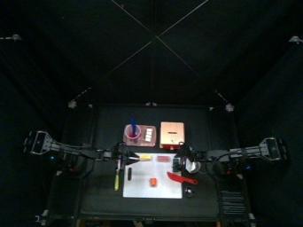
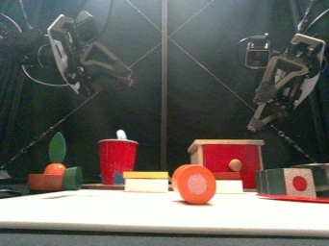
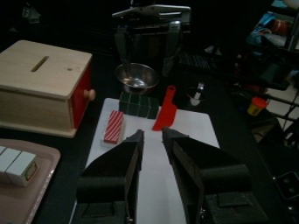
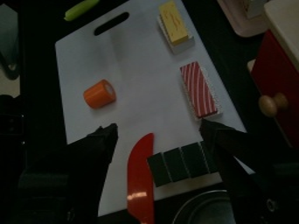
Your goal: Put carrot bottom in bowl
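My right gripper (image 4: 158,140): jaws wide, empty | carrot (image 4: 100,94): on white board (image 4: 128,61), at 11 o'clock from me, short axis across | left gripper (image 3: 158,162): parted, empty, farther | bowl (image 3: 136,79): empty

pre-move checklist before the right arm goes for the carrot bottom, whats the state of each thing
1. Carrot bottom lying free on the white board, nothing touching it: ok
2. Right gripper open and empty: ok
3. Right gripper lined up over the carrot bottom: not ok, the piece sits off to one side of the jaws
4. Red knife clear of the carrot bottom: ok
5. Bowl upright with nothing in it: ok
6. Left gripper empty and raised off the board: ok
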You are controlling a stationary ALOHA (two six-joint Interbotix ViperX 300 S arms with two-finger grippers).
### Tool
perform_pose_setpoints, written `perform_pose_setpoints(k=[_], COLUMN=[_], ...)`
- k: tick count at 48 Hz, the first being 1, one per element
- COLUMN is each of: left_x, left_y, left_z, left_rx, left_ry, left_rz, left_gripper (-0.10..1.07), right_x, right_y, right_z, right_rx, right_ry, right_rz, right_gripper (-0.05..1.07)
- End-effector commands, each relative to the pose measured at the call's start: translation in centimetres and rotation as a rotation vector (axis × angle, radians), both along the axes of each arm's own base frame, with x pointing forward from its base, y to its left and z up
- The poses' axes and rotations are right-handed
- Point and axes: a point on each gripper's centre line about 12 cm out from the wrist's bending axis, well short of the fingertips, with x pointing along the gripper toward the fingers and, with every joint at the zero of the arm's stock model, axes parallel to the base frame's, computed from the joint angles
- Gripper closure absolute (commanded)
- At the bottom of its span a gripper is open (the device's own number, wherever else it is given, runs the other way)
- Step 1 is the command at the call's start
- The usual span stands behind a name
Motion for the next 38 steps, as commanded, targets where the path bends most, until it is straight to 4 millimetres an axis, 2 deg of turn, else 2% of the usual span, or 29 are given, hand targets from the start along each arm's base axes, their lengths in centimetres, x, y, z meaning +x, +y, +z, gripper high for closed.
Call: perform_pose_setpoints(k=[1, 13, 19, 25, 29, 38], left_x=[0.3, 0.5, 0.5, 0.3, 0.2, -0.2], left_y=[0.3, 0.8, 0.9, 1.3, 1.7, 2.5], left_z=[0.7, 1.2, 1.1, 0.9, 0.7, 0.0], left_rx=[0.003, 0.009, 0.012, 0.024, 0.029, 0.034], left_ry=[-0.029, -0.041, -0.038, -0.030, -0.023, 0.002], left_rz=[0.009, 0.022, 0.027, 0.031, 0.042, 0.066], left_gripper=[0.30, 0.30, 0.30, 0.30, 0.30, 0.30], right_x=[0.2, 0.9, 2.3, 3.9, 5.0, 6.2], right_y=[0.1, 0.9, 1.6, 2.8, 3.7, 5.1], right_z=[0.6, 1.6, 3.2, 3.8, 3.4, 0.5], right_rx=[0.005, 0.083, 0.236, 0.400, 0.486, 0.592], right_ry=[-0.002, 0.019, 0.016, 0.071, 0.149, 0.395], right_rz=[0.005, -0.001, -0.056, -0.087, -0.089, -0.078], right_gripper=[-0.02, -0.02, -0.02, -0.01, -0.01, -0.01])
